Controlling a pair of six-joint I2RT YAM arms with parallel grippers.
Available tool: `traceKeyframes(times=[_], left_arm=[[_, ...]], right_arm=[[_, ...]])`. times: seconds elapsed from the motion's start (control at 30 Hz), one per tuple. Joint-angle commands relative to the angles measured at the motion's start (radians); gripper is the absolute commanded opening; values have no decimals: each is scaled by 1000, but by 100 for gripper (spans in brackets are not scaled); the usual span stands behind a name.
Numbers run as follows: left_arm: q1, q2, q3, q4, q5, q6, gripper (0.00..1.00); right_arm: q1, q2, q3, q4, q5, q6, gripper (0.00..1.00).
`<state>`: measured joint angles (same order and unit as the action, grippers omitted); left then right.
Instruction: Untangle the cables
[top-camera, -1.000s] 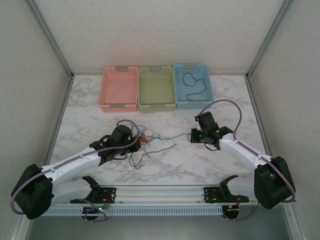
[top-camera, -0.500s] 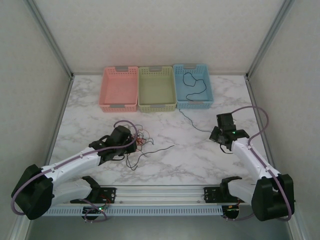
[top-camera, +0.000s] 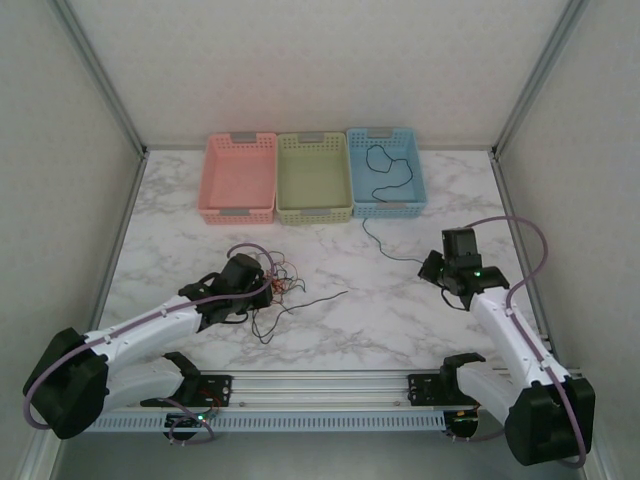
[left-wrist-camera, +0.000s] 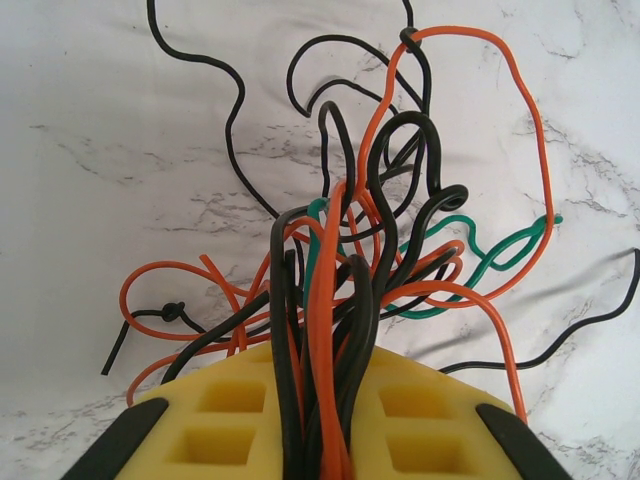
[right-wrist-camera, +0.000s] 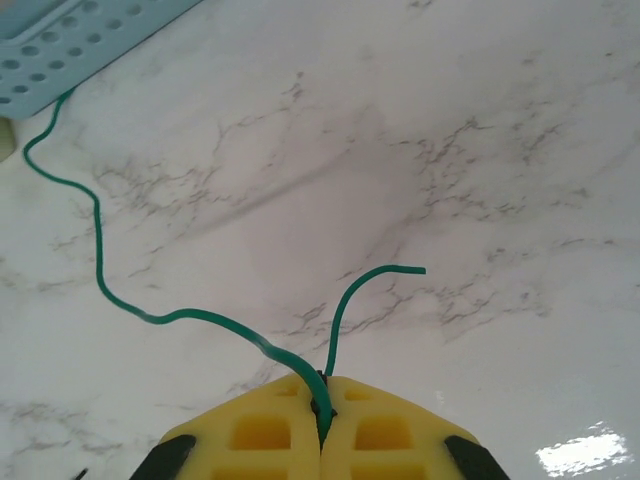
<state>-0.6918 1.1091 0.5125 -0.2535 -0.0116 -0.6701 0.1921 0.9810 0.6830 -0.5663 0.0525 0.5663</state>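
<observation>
Marble table (top-camera: 400, 320) lies mostly bare between the arms and down to the near edge, with baskets (top-camera: 315, 212) lined along the far edge and a black cable (top-camera: 405, 168) lying in the blue basket (top-camera: 387, 210). Left gripper (left-wrist-camera: 320, 440) sits left of centre, jaws clamped on the tangle (left-wrist-camera: 340, 260), its black, orange and green loops fanning over the marble. Right gripper (right-wrist-camera: 322, 420), toward the right side, pinches one green cable (right-wrist-camera: 200, 314) whose tail runs to the blue basket's front wall.

White marble table (top-camera: 400, 330) enclosed by pale speckled walls (top-camera: 320, 60).
</observation>
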Motion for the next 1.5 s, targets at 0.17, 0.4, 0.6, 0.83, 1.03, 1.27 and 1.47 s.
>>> traceKeyframes(times=[0.17,0.4,0.6,0.83,1.03,1.27,1.47], left_arm=[[11,15,-9,33,12,9,0],[11,29,-11,39,15,16,0],[11,20,-15,32,17,27,0],[11,1,-28,32,24,30,0],[12,-3,-36,39,32,30,0],[12,-9,-35,33,36,40,0],[14,-19,-39,25,44,40,0]], right_arm=[[-5,-69,124,-111,-176,-2,0],[-5,-127,176,-123,-459,2,0],[-5,-122,264,-102,-470,106,0],[18,36,386,4,-474,195,0],[114,295,556,54,-398,219,0],[173,668,818,78,-313,286,0],[221,1003,1163,-47,-236,243,0]])
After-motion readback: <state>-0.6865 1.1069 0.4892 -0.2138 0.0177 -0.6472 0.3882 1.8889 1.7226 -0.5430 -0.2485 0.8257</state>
